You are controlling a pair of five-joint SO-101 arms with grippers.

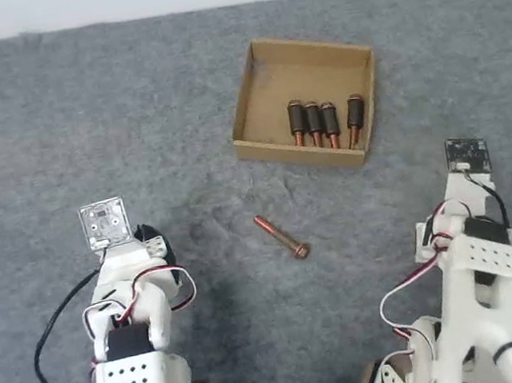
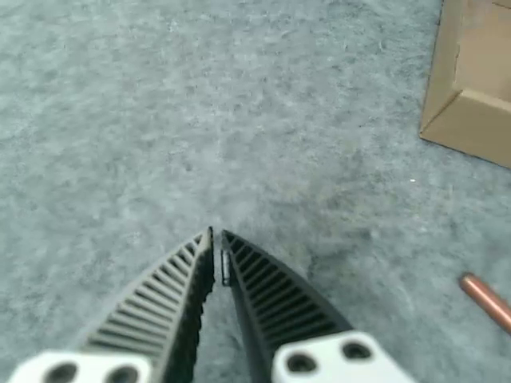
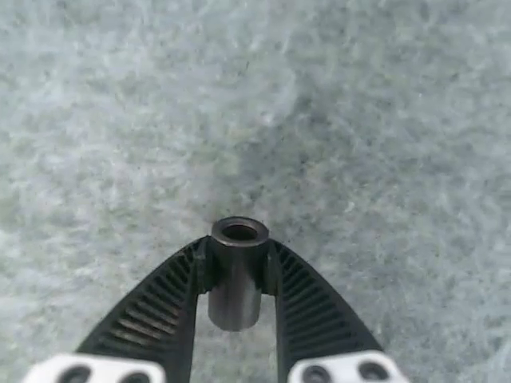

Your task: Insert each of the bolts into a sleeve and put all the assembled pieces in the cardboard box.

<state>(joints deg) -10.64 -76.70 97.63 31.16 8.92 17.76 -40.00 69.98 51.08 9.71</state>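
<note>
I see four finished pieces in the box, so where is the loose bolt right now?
In the high view the bolt lies loose on the grey felt, mid-table, a little in front of the cardboard box and apart from it.

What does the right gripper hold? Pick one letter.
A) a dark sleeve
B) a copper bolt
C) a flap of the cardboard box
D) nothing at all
A: in the right wrist view the right gripper has its fingers shut on a dark sleeve, its open bore toward the camera, while the copper bolt lies loose and ungripped in the high view.
</note>
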